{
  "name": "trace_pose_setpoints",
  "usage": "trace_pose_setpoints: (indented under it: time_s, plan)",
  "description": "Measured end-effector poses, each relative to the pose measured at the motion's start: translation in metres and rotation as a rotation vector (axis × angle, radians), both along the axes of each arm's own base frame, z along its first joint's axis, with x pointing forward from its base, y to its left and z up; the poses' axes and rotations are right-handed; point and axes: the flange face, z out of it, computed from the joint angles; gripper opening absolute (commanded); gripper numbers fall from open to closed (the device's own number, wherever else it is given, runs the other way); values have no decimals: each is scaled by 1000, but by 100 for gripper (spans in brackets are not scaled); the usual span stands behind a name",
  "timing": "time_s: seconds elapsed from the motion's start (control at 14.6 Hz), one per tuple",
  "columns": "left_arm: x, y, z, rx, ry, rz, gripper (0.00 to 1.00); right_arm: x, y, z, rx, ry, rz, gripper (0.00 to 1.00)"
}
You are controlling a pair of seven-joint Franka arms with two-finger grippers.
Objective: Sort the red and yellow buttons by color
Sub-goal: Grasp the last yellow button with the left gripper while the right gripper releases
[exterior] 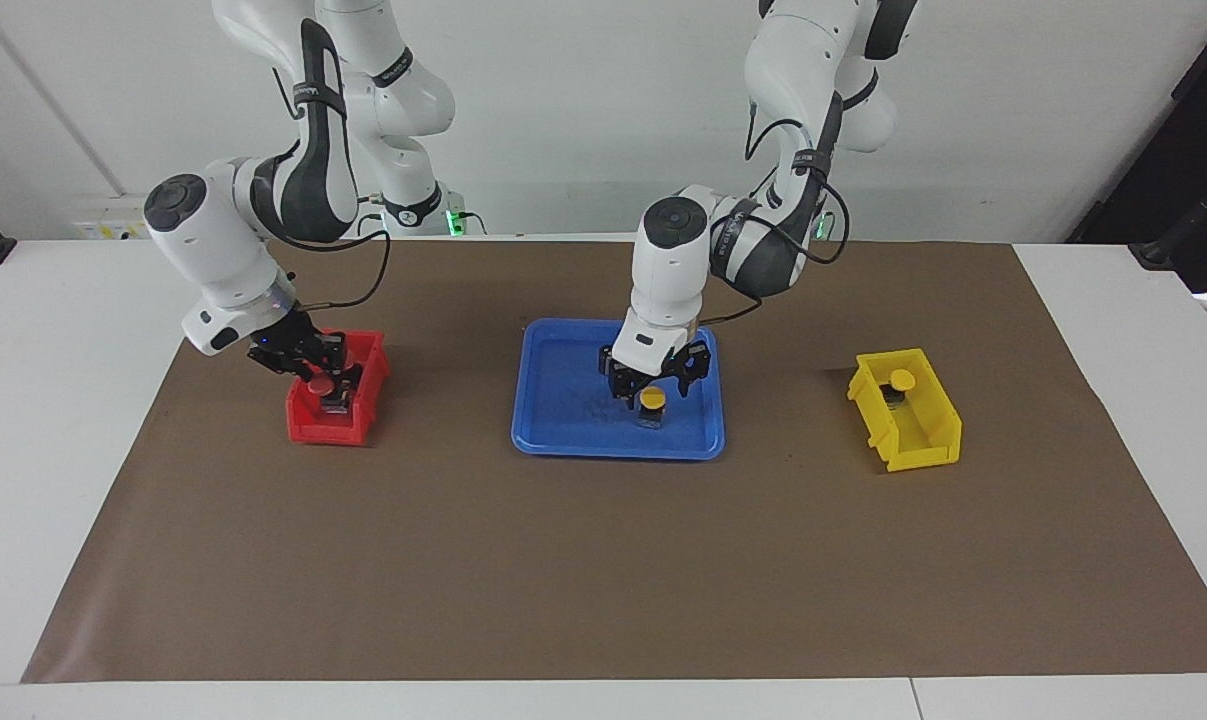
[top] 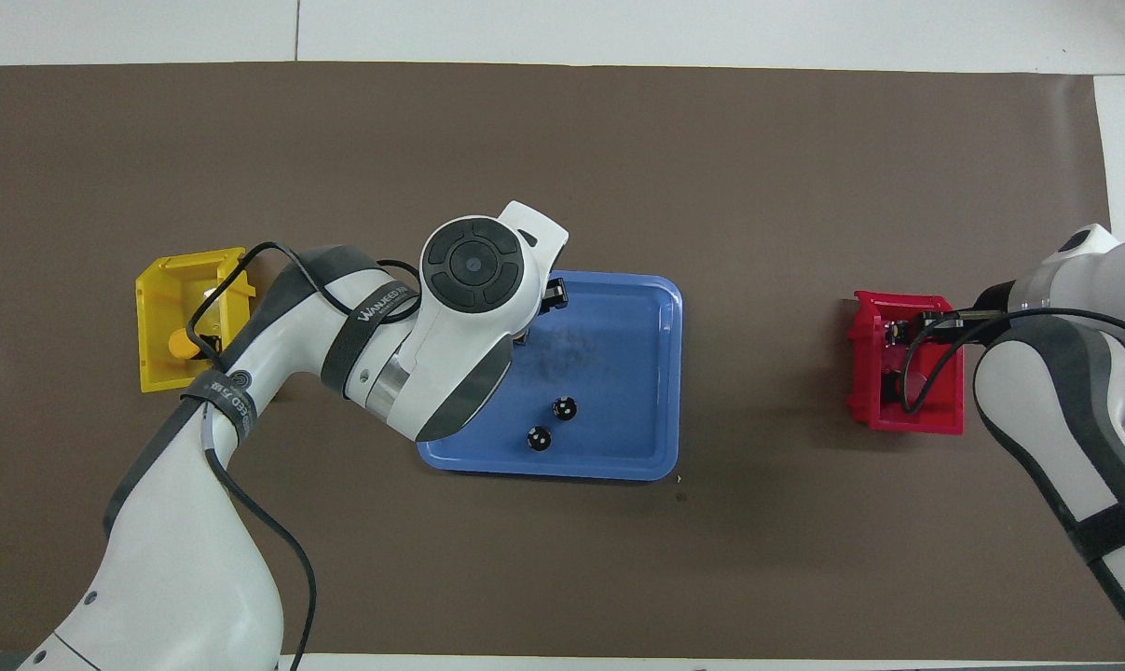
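A yellow button (exterior: 652, 399) stands on the blue tray (exterior: 563, 400), at the edge farther from the robots. My left gripper (exterior: 653, 387) is right over it, open, with a finger on each side of the cap. In the overhead view my left arm hides both. A second yellow button (exterior: 901, 380) (top: 184, 346) lies in the yellow bin (exterior: 928, 425) (top: 166, 289). My right gripper (exterior: 315, 375) is above the red bin (exterior: 308, 425) (top: 916, 419), right at a red button (exterior: 320, 387). The other red button is hidden.
Two small dark cylinders (top: 565, 408) (top: 538, 438) stand on the blue tray (top: 637, 373), at the edge nearer to the robots. A brown mat (exterior: 603, 560) covers the table. The red bin is toward the right arm's end, the yellow bin toward the left arm's end.
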Motion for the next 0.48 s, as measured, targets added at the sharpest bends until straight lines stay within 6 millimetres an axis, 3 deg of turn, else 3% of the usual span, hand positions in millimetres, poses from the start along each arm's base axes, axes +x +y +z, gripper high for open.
trace_pose_setpoints:
  time_s: [0.07, 0.34, 0.41, 0.48]
  plan:
    - [1, 1, -1, -1, -2, 2, 77, 0, -1, -2, -13, -6, 7, 8]
    - [1, 2, -9, 6, 7, 3, 75, -3, -1, -9, -30, -10, 18, 36]
    - [0, 2, -10, 8, 9, 3, 69, -3, -1, -9, -30, -10, 19, 38]
    - [0, 2, -12, 10, 11, 2, 48, -3, -1, -8, -30, -10, 19, 50]
